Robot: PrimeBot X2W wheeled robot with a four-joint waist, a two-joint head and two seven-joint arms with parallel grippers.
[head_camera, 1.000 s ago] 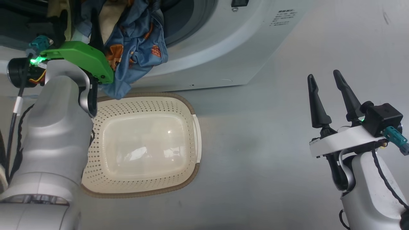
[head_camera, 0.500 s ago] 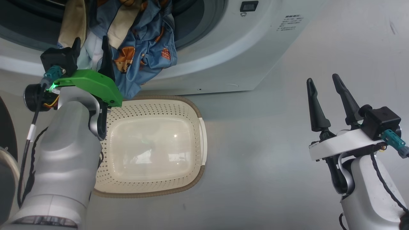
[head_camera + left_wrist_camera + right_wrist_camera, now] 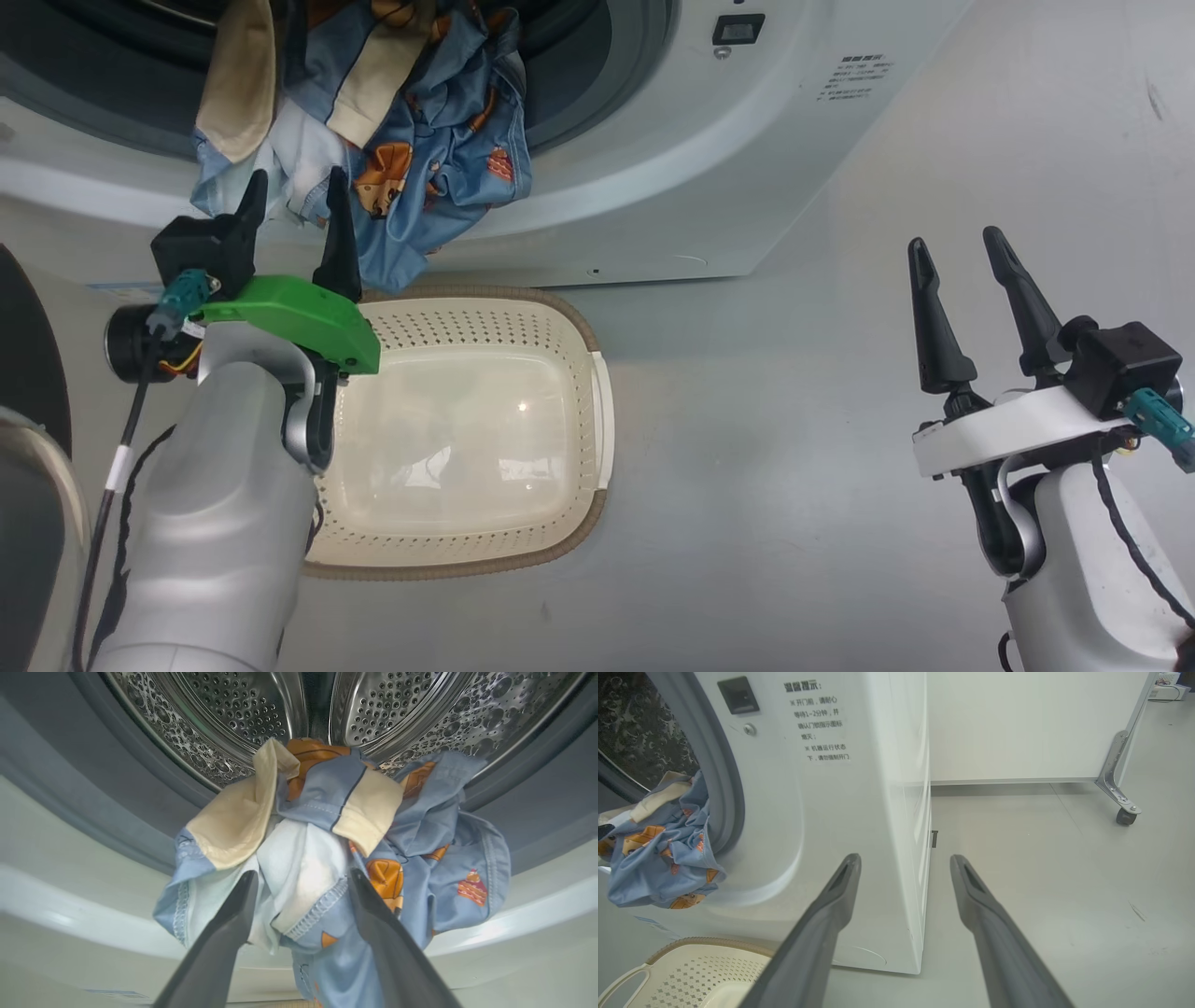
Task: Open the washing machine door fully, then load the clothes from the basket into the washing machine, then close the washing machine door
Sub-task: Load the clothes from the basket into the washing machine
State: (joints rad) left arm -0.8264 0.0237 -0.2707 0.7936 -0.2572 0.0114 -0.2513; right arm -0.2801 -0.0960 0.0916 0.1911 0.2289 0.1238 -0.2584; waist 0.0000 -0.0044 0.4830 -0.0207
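**Head view.** Across the top, a big white front-loading washing machine [image 3: 653, 177] with a smooth glossy front and a round open mouth. Hanging over its lower lip, upper left of centre: soft, crumpled light-blue clothes [image 3: 439, 140] with orange-brown cartoon prints and cream patches. Just below, on the floor, a cream perforated plastic basket [image 3: 560, 322] with a brown woven-look rim, its smooth shiny bottom mostly showing. At the left, the left gripper [image 3: 297, 177], its long dark tapered fingers spread wide, holding nothing, tips just before the cloth; contact not possible to tell. At the lower right, the right gripper [image 3: 957, 241], also wide and empty, well apart from everything.

**Left wrist view.** At the top, a shiny perforated steel drum [image 3: 224, 709] inside a matte grey rubber gasket [image 3: 117, 793]. Clothes bunched in the centre, draped outward over the gasket.

**Right wrist view.** Machine at the left, clothes at the far left edge, basket corner at the bottom left, smooth grey floor [image 3: 1041, 868] at the right.
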